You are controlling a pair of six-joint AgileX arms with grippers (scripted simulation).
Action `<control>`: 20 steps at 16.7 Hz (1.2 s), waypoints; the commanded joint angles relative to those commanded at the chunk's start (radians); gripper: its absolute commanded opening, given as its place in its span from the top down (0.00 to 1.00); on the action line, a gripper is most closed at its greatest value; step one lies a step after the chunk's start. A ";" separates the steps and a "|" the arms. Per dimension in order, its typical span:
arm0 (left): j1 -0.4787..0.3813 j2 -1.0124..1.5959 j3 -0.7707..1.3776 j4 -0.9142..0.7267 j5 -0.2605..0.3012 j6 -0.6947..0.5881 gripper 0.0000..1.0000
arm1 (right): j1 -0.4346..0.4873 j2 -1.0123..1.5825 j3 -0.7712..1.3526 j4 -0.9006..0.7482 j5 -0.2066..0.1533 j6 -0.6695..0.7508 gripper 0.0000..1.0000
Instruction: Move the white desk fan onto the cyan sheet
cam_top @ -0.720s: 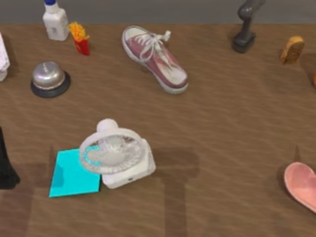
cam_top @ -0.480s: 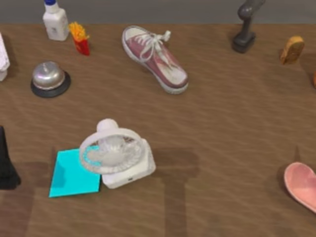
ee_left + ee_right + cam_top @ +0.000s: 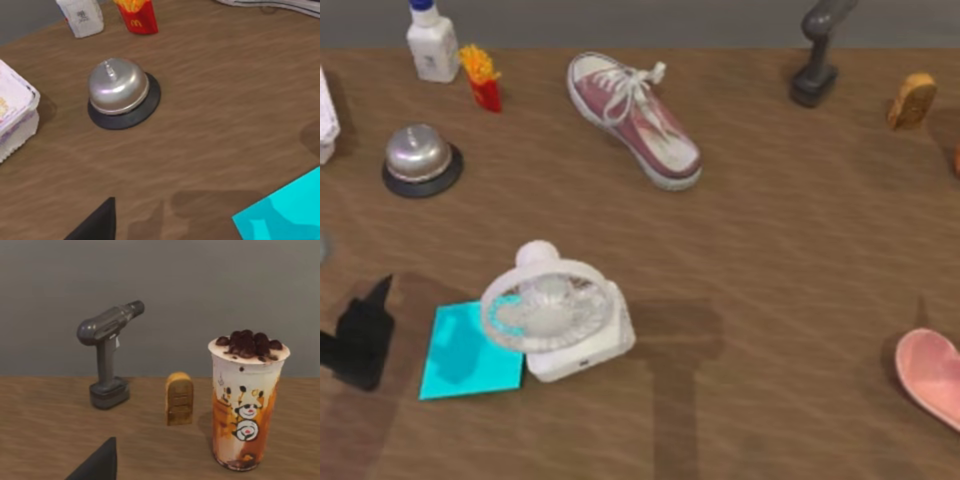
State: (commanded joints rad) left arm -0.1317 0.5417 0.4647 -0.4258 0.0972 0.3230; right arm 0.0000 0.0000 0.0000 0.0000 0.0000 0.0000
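The white desk fan (image 3: 560, 318) stands left of the table's middle. Its round cage leans over the right edge of the cyan sheet (image 3: 460, 358), and its base sits just right of the sheet. My left gripper (image 3: 365, 330) hovers open left of the sheet, apart from the fan. The left wrist view shows one dark finger (image 3: 100, 225) and a corner of the cyan sheet (image 3: 285, 215). My right arm is out of the top view. Its wrist view shows one dark finger (image 3: 100, 464) over the table, with nothing held.
A silver bell (image 3: 418, 158), white bottle (image 3: 431, 42) and fries box (image 3: 482, 76) stand at the back left. A red shoe (image 3: 635, 118) lies behind the fan. A drill (image 3: 817, 55), brown block (image 3: 912, 100) and pink object (image 3: 930, 375) are at the right, where the right wrist view also shows a drink cup (image 3: 246, 400).
My left gripper has moved in from the table's left edge toward the cyan sheet, and its shadow now falls on the sheet. The fan has not moved.
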 joint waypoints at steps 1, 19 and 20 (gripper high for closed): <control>-0.021 0.091 0.075 -0.068 0.015 0.051 0.00 | 0.000 0.000 0.000 0.000 0.000 0.000 0.00; -0.245 1.106 0.937 -0.786 0.187 0.603 0.00 | 0.000 0.000 0.000 0.000 0.000 0.000 0.00; -0.245 1.106 0.937 -0.786 0.187 0.603 0.00 | 0.000 0.000 0.000 0.000 0.000 0.000 0.00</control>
State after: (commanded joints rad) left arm -0.3769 1.6472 1.4017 -1.2114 0.2840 0.9265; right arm 0.0000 0.0000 0.0000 0.0000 0.0000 0.0000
